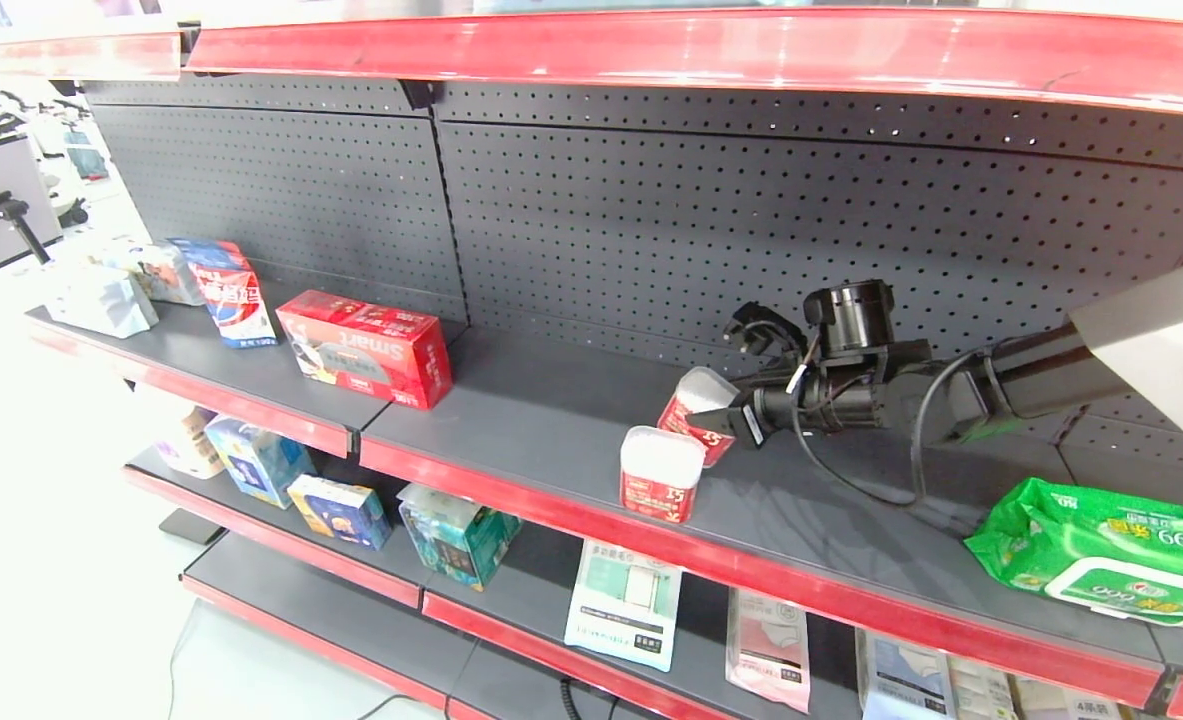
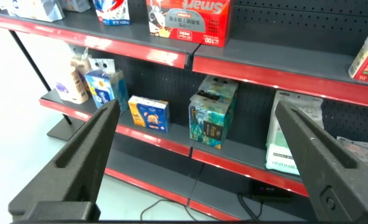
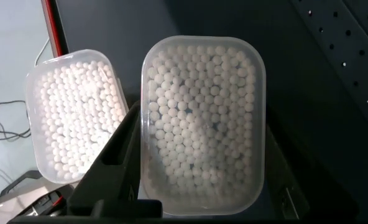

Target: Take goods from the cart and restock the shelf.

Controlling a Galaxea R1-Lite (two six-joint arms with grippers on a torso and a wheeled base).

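Clamping a clear cotton swab box in the right gripper, with dark fingers pressed against its two long sides and the white swab heads packed tight behind the clear end. Holds that box tilted, just above the middle shelf and well back from its red front edge. Hangs just behind a second swab box, upright near that edge with a red label round its lower half, too close to tell touching from apart. Shares the dark shelf board with a green wipes pack lying flat toward the robot's right, well apart, and with a red carton toward the left, then a blue and red pouch standing upright and some white packs farther along. Backs onto a dark pegboard. Spreads the left gripper wide, with nothing between its fingers, facing the lower shelf. Looks there onto a teal box and a blue and yellow box, both upright and apart, and a flat white pack leaning beside the teal one.
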